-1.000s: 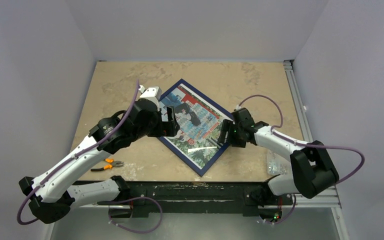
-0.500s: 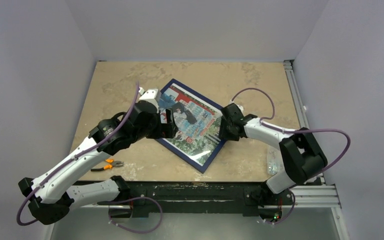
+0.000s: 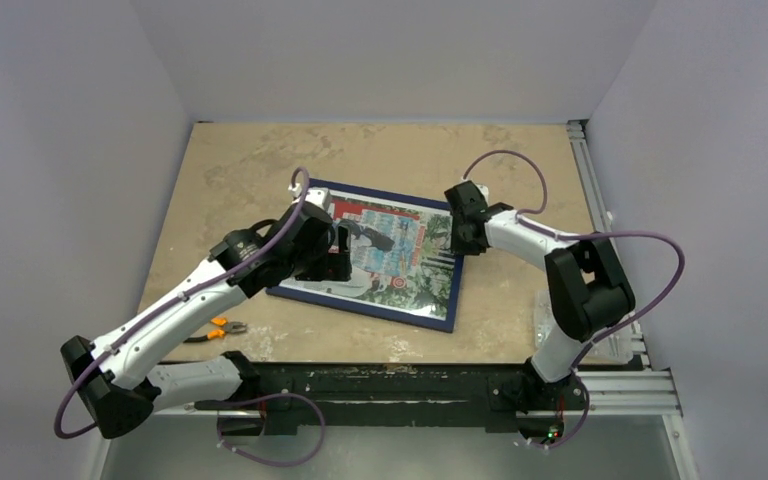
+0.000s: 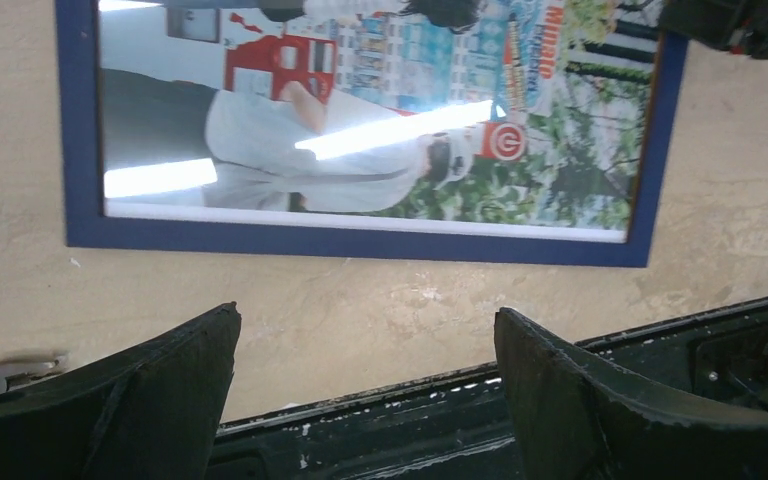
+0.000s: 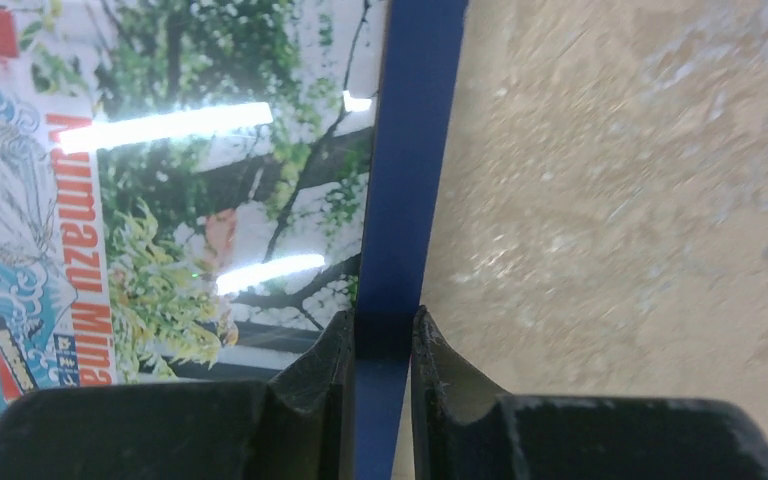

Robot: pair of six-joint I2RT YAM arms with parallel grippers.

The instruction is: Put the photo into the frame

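- Worktop: the frame is laid flat near its middle, dark blue front up, long rails running roughly left to right.
- Frame: all four rails are seen in contact with the worktop; no corner is seen lifted.
- The photo is seen inside the rails behind the clear pane, with ceiling lights reflected across it. Insertion is judged done, or all but done.
- Step in hand, as judged: final placing of the loaded frame, steered by its right rail.
- Next move, as judged: the rail is to be released cleanly and the arm lifted straight off, so the frame is not dragged or tipped.
- Left gripper: spread wide, nothing held or touched, hung above the bare worktop just near-side of the frame's near rail.
- Right gripper: closed on the frame's right rail, with the blue rail pinched between both fingers. The photo itself is not touched.
- Pliers: orange-handled, left lying near the worktop's near-left edge, well apart from the frame and not involved.
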